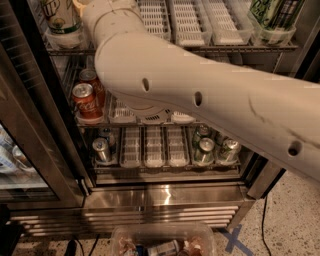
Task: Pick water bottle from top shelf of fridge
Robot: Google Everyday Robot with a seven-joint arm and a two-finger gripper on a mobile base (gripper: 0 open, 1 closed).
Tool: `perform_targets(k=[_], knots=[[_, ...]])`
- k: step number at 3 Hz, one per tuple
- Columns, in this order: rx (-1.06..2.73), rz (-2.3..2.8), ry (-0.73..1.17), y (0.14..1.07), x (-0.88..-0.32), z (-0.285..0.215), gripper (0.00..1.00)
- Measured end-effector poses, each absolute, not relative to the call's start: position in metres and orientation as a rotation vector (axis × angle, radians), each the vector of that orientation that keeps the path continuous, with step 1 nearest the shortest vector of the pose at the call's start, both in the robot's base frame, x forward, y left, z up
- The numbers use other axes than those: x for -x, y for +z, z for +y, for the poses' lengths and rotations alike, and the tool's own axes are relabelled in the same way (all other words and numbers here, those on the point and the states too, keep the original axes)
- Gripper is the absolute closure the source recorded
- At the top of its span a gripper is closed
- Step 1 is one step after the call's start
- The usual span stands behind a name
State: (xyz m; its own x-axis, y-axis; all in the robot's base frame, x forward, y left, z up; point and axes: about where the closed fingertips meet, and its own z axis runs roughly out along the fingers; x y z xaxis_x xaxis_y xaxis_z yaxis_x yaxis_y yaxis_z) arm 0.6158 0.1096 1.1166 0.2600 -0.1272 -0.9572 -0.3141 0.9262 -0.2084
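Ok so the arm (200, 95) is stretched right across the view and pushed into the fridge (165, 197), with its far end up at the left of the top shelf (187, 22). The gripper itself isn't shown. It's cut off past the upper edge, above that left end of the shelf, so whether it's closed round something can't be told. Same deal with the water bottle: no clear ribbed bottle is seen anywhere. It's judged to be hidden behind the arm's end, somewhere near the printed bottle (60, 20) at the shelf's left. A second green printed bottle (275, 15) is parked at the far right.

The gripper is already shut and moving up; a few tips on the reach and grasp:

- The grip is best placed square on the body, below the cap, not on the neck.
- Thin ribbed plastic gives when squeezed, so a firm hold is wanted, not a crushing one.
- The printed bottle is probably a close neighbour, so any sideways sweep is best avoided.
- Once held, the bottle should be raised only a touch and drawn straight out along its lane.
- The red cans (85, 100) on the rack below are close under the arm, so that clearance should be watched on the way out.
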Motion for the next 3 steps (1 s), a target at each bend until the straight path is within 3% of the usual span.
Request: perform_targets(k=[3], knots=[[0.348, 1.327, 0.161, 1.141, -0.614, 0.070, 1.00]])
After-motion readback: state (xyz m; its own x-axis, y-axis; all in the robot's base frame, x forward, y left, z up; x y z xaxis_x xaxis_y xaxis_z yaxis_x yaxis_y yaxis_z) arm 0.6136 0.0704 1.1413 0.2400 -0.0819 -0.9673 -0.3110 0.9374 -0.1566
